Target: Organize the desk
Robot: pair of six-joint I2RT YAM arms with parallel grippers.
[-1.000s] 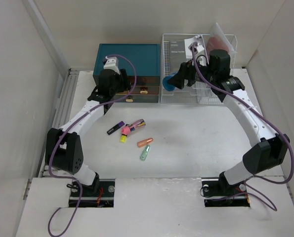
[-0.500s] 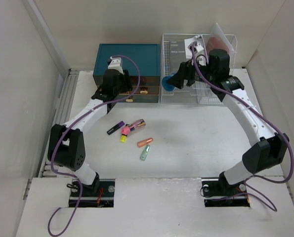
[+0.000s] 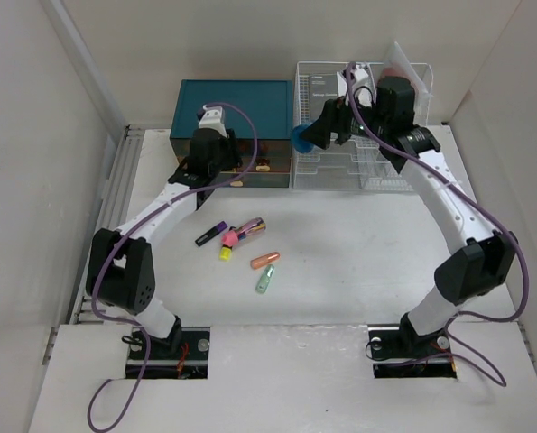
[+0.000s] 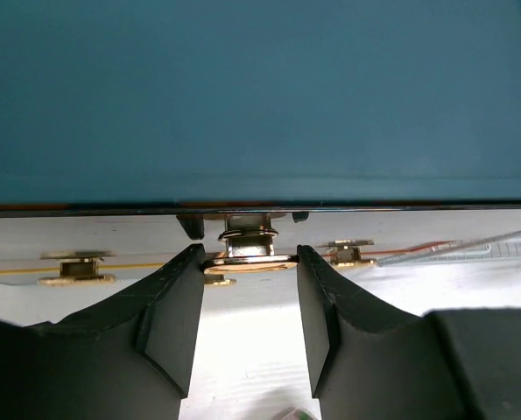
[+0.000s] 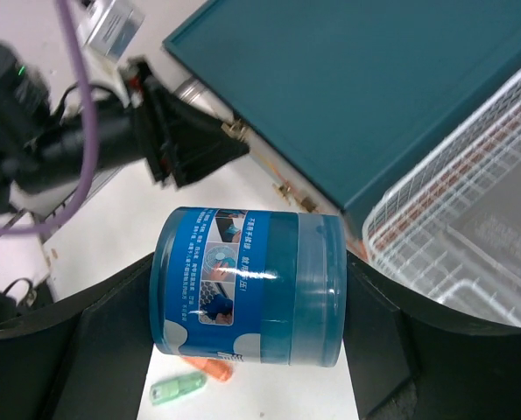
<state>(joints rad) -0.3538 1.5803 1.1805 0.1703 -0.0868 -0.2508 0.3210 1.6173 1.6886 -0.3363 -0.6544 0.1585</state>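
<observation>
Your left fingers are standing narrow, pressing on either end of the small gold metal drawer pull on the front of the teal rectangular drawer chest; the drawer is looking closed, or barely out, from the wrist view. Your right fingers are spreading wide and clamping the sides of a blue cylindrical plastic tub with a printed label and a translucent teal lid. You are holding it on its side, clear of the surface, in front of the white wire rack and just beside the chest's right corner.

Further out, the large flat white bench is stretching from the arm bases at its front edge to the chest and rack standing side by side at the back. Near its middle, well apart from both arms, small items are lying loose: a dark purple-tipped marker, pink and yellow highlighters, an orange marker and a pale green marker.

The tidy-up is looking early. The tub is in hand but not yet stowed, and the drawer is waiting to be drawn open. All the markers are awaiting collection.
</observation>
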